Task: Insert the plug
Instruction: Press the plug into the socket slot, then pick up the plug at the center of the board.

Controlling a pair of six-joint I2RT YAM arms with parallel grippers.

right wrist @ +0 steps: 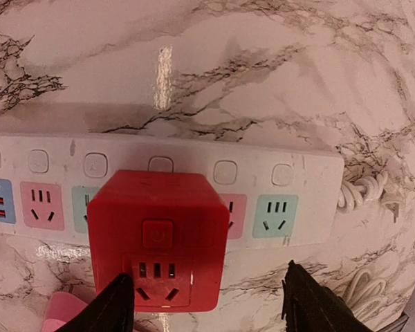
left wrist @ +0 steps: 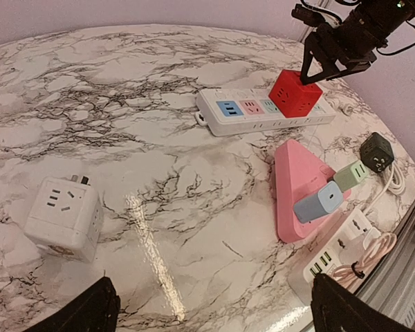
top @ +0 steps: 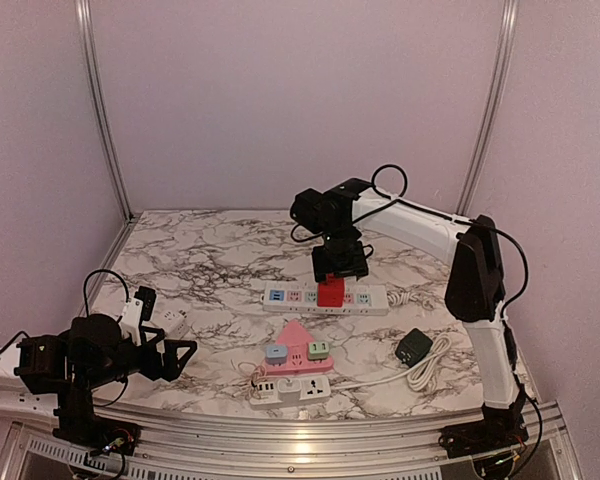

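Note:
A red cube plug [right wrist: 159,238] sits on top of the long white power strip [right wrist: 290,187], covering one socket; its pins are hidden. My right gripper [right wrist: 206,277] hangs over it, open: the left finger is by the cube's lower left corner and the right finger stands well clear of it. From above, the cube [top: 331,292] is at the middle of the strip [top: 280,297], under the right gripper [top: 340,262]. My left gripper [left wrist: 211,304] is open over bare marble at the near left, holding nothing.
A white cube adapter [left wrist: 62,218] lies at the left. A pink triangular socket block [left wrist: 297,180] with small chargers and a white USB strip [left wrist: 332,249] lie near the front. A black adapter [top: 413,346] and a coiled white cable [top: 430,365] are at the right.

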